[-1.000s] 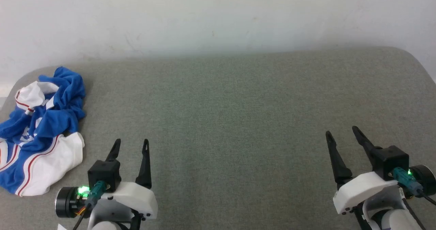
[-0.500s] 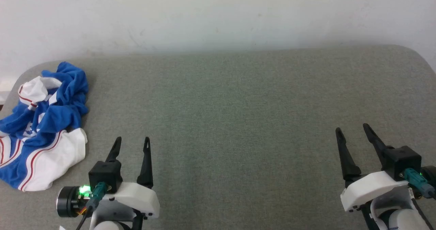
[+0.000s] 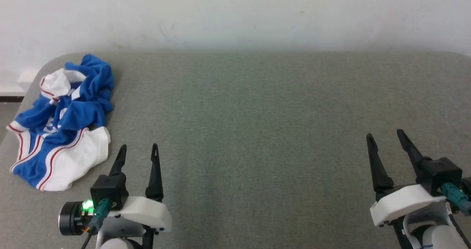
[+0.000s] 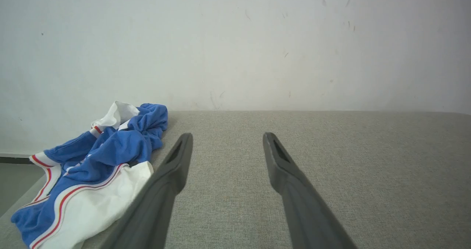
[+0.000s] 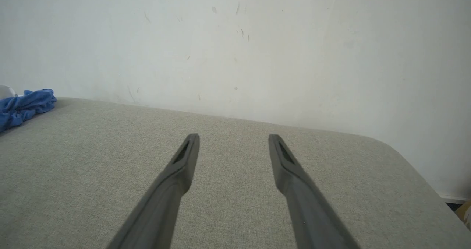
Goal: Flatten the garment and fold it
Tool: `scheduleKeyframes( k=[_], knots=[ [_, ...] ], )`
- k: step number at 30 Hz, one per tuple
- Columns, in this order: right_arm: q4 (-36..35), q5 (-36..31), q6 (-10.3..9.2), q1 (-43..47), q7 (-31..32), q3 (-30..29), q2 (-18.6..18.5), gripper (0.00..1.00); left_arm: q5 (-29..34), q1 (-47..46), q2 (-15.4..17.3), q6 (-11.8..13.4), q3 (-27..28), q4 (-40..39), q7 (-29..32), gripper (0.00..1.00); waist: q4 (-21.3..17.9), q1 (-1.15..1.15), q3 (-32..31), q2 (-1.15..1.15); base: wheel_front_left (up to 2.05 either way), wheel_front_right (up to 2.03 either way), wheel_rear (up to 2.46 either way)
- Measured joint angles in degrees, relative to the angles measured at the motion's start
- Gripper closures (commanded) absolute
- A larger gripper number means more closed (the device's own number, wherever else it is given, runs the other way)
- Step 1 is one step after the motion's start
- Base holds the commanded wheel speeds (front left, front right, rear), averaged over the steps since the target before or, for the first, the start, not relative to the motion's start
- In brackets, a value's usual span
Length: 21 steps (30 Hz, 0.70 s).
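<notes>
Crumpled royal-blue jersey shirt (image 3: 62,120) with white sleeves, red trim, lies at the far-left corner of a grey fabric table (image 3: 257,112). Left gripper (image 3: 139,146) and right gripper (image 3: 384,133) near front edge, fingers spread, empty.

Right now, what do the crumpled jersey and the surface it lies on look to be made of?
The jersey looks like a soft, matte knit fabric, cotton or sports polyester, I cannot tell which. It bunches into limp, rounded folds with no sheen. The surface looks like grey-green woven upholstery cloth, matte. A fine weave grain shows in the wrist views, and its rounded corners suggest padding underneath.
</notes>
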Motion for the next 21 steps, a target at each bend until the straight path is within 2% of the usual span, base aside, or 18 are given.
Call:
scheduleKeyframes(
  k=[21],
  knots=[
    [-0.21, -1.60, 0.00, -1.41, -2.53, 2.46, -0.31, 0.00, -2.49, 0.05, 0.00, 3.08, -0.65, -1.48, -2.46, 0.00, 9.20, 0.00, 1.72, 0.00, 0.00, 0.00, 0.00]
  ],
)
